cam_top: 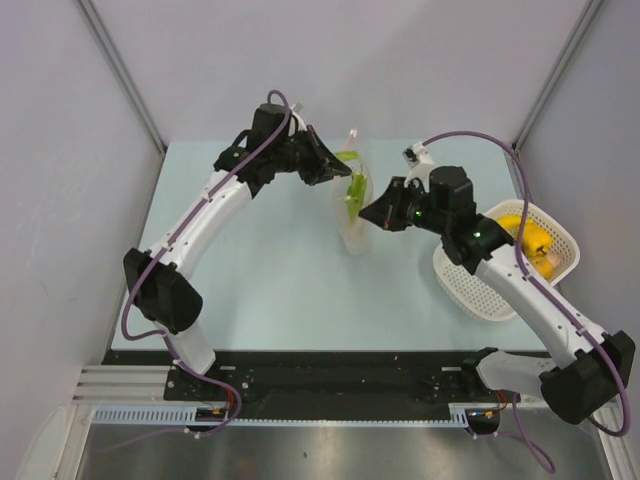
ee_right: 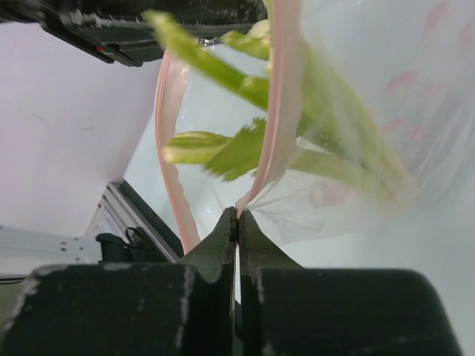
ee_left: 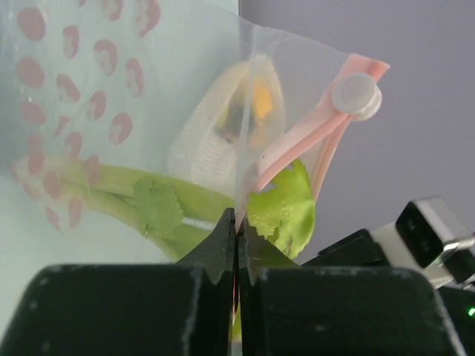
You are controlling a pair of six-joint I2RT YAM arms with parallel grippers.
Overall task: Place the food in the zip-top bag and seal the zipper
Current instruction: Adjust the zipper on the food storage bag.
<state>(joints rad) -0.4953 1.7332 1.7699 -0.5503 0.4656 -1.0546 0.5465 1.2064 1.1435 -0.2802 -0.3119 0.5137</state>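
The left gripper [ee_left: 236,236] is seen with its jaws pressed together on an edge of the zip-top bag [cam_top: 354,238]; what lies between the tips is hidden by the fingers. The right gripper [ee_right: 237,222] is likewise clamped, on the bag's rim where the two pink lines of the zipper [ee_right: 172,141] meet. The bag is held upright between the two grippers, above the table [cam_top: 270,260], the left gripper at its far side and the right gripper at its near right. The celery [ee_left: 159,204] is seen inside, blurred in the right wrist view. Further right, a banana [cam_top: 511,223] is made out in the white basket [cam_top: 470,290], partly covered by the right arm.
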